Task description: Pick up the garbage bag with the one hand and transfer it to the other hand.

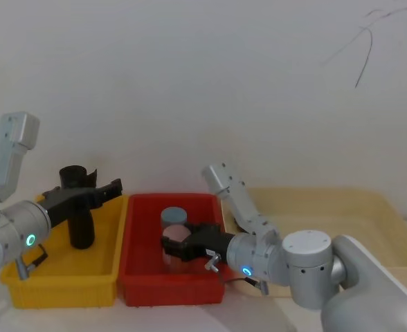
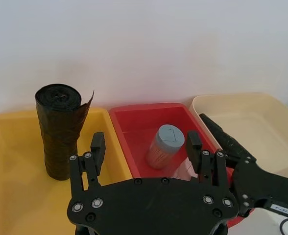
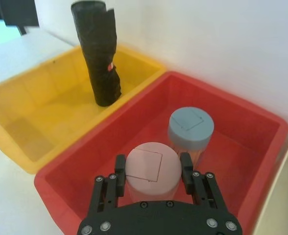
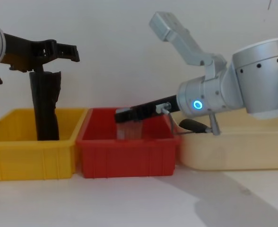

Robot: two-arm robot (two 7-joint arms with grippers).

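The garbage bag is in view: a black roll (image 1: 82,221) with a loose flared flap at its top (image 2: 60,132) stands upright in the yellow bin (image 1: 58,287). My left gripper (image 1: 110,190), the one with the green-cyan ring, hovers open at the height of the roll's top with nothing between its fingers (image 2: 145,139); the roll stands to one side of it. My right gripper (image 1: 172,243), the blue-ringed one, reaches into the red bin (image 1: 169,290). It is shut on a pink-topped cylinder (image 3: 151,169).
A blue-topped cylinder (image 3: 190,129) stands in the red bin just behind the pink one. A wide cream tray (image 1: 342,207) lies to the right of the red bin. The three containers sit side by side against a white wall.
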